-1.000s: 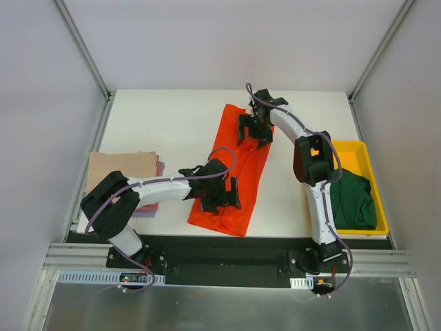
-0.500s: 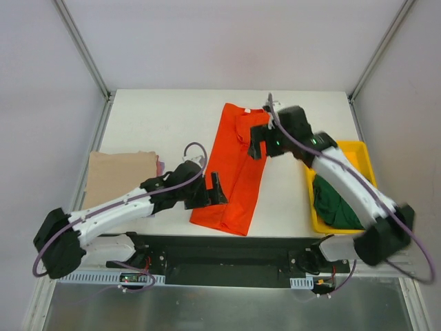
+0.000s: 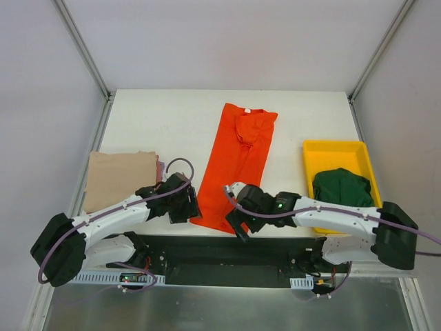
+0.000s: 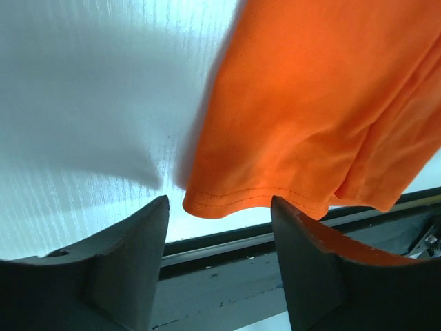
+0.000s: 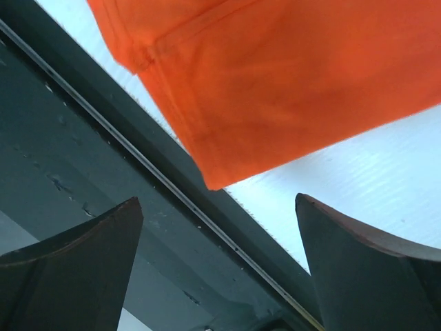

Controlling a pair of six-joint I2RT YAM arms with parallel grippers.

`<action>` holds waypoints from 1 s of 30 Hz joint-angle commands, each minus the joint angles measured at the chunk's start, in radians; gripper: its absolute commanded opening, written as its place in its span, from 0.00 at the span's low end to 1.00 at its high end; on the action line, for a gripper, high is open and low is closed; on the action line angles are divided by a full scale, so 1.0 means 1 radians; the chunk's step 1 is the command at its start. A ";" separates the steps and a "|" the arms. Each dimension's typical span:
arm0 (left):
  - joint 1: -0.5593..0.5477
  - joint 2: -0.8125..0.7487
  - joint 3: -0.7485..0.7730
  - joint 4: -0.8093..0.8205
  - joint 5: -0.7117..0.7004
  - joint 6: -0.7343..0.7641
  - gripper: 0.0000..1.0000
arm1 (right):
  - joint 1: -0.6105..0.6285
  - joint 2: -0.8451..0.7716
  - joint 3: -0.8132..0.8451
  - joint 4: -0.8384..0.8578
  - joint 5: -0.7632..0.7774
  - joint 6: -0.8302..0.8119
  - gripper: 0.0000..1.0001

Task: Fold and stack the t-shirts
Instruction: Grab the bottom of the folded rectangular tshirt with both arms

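Observation:
The orange-red t-shirt [image 3: 238, 155] lies on the white table as a long narrow strip, collar at the far end and hem near the front edge. My left gripper [image 3: 187, 205] is low at the hem's left corner. In the left wrist view the left gripper [image 4: 219, 203] is open, and the hem [image 4: 234, 201] lies just beyond its fingertips. My right gripper [image 3: 234, 222] is at the hem's right corner. It stands wide open [image 5: 217, 200], just short of the shirt's corner [image 5: 213, 176]. A dark green t-shirt [image 3: 343, 187] lies bunched in the tray. A folded tan t-shirt [image 3: 118, 176] tops a stack at the left, with a pink edge [image 3: 160, 167] showing.
The yellow tray [image 3: 331, 148] stands at the right of the table. A black rail [image 3: 207, 245] runs along the table's front edge, right under both grippers; it also shows in the left wrist view [image 4: 241, 276] and the right wrist view [image 5: 103, 172].
Both arms have left the top of the orange-red shirt. The right arm swung from the collar end down to the near hem; the left drew back to the hem's left corner.

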 commanded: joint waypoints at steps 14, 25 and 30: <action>0.004 0.153 -0.006 0.012 -0.018 -0.039 0.20 | 0.183 0.331 0.144 -0.056 0.129 -0.058 0.68; 0.004 0.135 -0.012 0.011 -0.039 -0.052 0.00 | 0.163 0.417 0.118 -0.047 0.178 -0.029 0.43; 0.005 0.108 -0.023 0.003 -0.049 -0.065 0.00 | 0.164 0.411 0.127 -0.070 0.175 0.000 0.20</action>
